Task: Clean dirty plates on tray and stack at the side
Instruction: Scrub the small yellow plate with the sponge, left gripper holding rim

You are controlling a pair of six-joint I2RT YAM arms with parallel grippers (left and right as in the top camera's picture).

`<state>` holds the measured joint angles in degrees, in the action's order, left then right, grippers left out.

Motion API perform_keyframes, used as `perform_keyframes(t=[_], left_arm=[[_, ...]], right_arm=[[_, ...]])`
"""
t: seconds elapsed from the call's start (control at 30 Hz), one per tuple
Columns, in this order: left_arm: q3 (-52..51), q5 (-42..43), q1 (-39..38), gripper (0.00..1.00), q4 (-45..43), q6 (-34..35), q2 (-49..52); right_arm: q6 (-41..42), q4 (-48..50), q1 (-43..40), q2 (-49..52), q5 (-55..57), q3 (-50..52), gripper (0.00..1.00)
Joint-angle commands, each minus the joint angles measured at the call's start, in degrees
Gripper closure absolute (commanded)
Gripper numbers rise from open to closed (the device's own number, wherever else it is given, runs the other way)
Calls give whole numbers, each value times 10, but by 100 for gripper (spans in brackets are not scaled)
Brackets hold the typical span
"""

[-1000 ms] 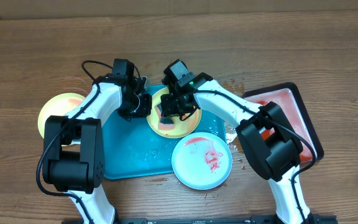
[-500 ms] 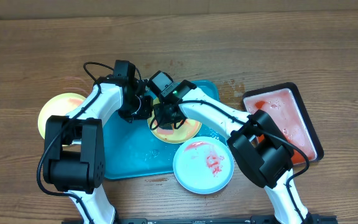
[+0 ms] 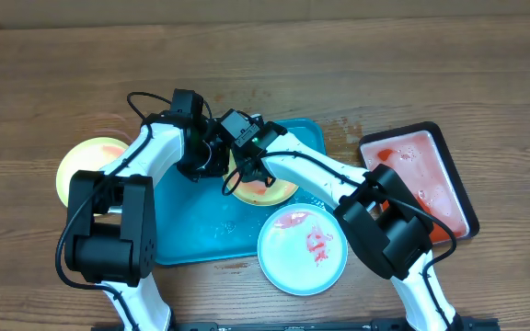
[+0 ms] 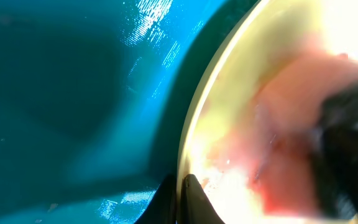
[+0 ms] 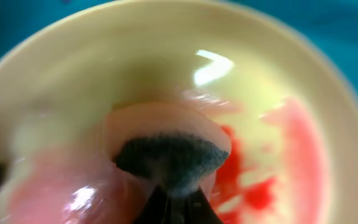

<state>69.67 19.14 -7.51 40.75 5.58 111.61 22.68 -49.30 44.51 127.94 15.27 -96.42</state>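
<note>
A wooden table (image 3: pixel 431 55) fills the overhead view. It is brown, with grain running left to right and darker streaks. Small spots (image 3: pixel 346 124) fleck the wood right of centre. Beyond the far edge lies a pale beige strip (image 3: pixel 265 7); whether wall or floor is unclear. The light is even, the shadows soft.

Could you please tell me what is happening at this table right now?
The left gripper pinches the rim of a small round yellow-green plastic plate lying in the large turquoise plastic tray. The right gripper presses a dark sponge onto the plate's red sauce smears. A pale blue round plate, streaked red and not yet wiped, sits at the tray's near right corner. Another yellow-green plate lies on the wooden table, left of the tray.
</note>
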Motion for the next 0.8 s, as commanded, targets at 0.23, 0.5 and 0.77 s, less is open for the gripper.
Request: perform_keyframes(t=[0.23,0.5,0.77], left_arm=[[-10,-24,1,95,12,-2,5],[-10,-28,1,95,12,2,5],[-10,-26,1,95,12,2,5]], right_arm=[[-3,-18,-103,45,131,29,96],[-173,-67,-128,45,-267,29,96],[-183,-21,-85,45,-484,29,96]])
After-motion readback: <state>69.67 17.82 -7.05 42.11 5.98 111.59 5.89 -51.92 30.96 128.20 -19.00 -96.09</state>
